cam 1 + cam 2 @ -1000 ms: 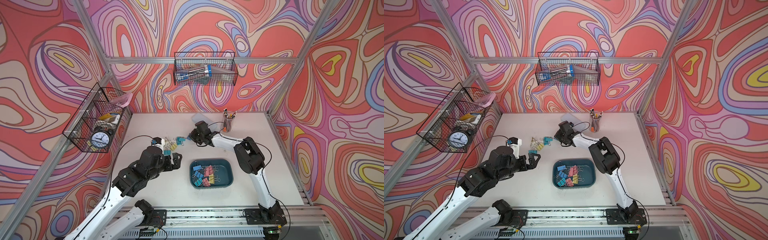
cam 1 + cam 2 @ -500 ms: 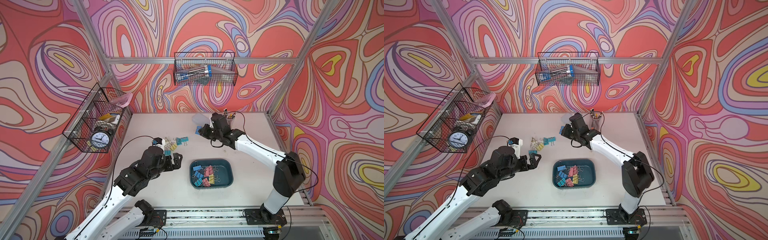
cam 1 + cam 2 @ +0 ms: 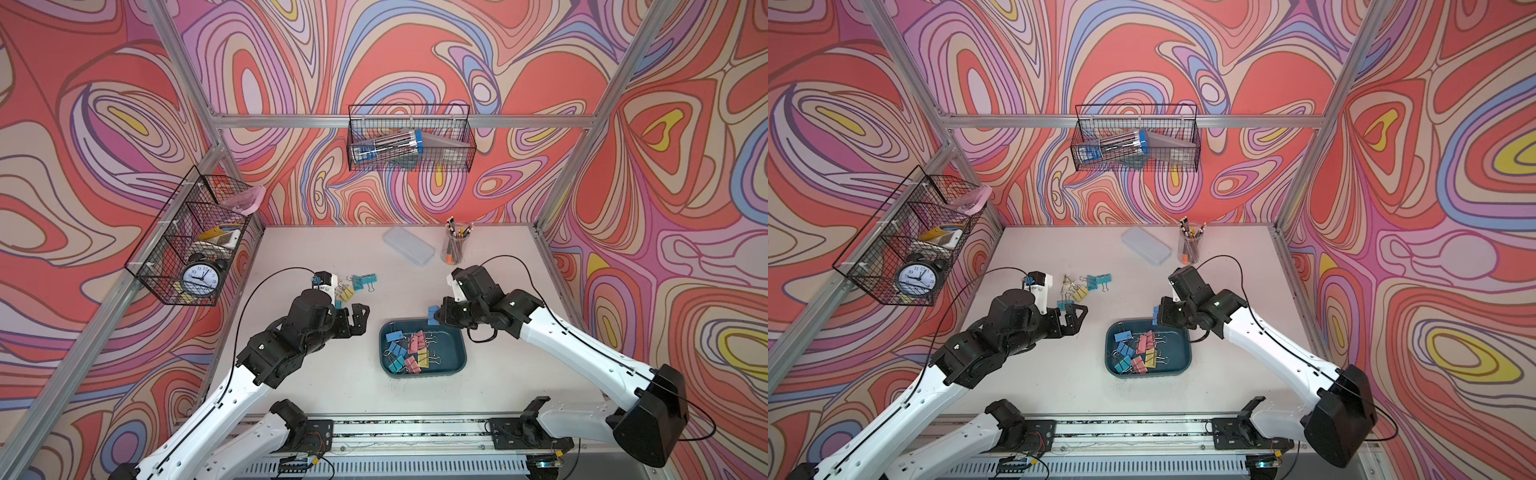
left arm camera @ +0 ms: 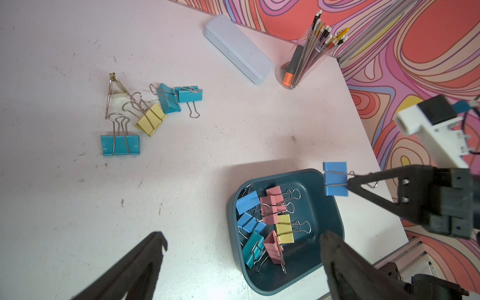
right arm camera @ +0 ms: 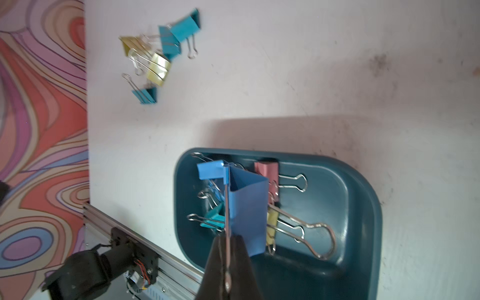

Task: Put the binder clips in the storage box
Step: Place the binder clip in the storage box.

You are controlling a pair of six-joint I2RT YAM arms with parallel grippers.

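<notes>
Both wrist views show right gripper (image 4: 350, 182) pinching clip (image 4: 335, 181)

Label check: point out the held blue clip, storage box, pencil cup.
held blue clip (image 4: 335, 179): left wrist view, body.
storage box (image 3: 453, 351): a top view, bare floor.
pencil cup (image 4: 302, 58): left wrist view, wall.

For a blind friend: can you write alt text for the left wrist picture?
The right tool holds a blue binder clip by its handle at the rim of a teal tray of clips; five more lie loose on the table.
</notes>
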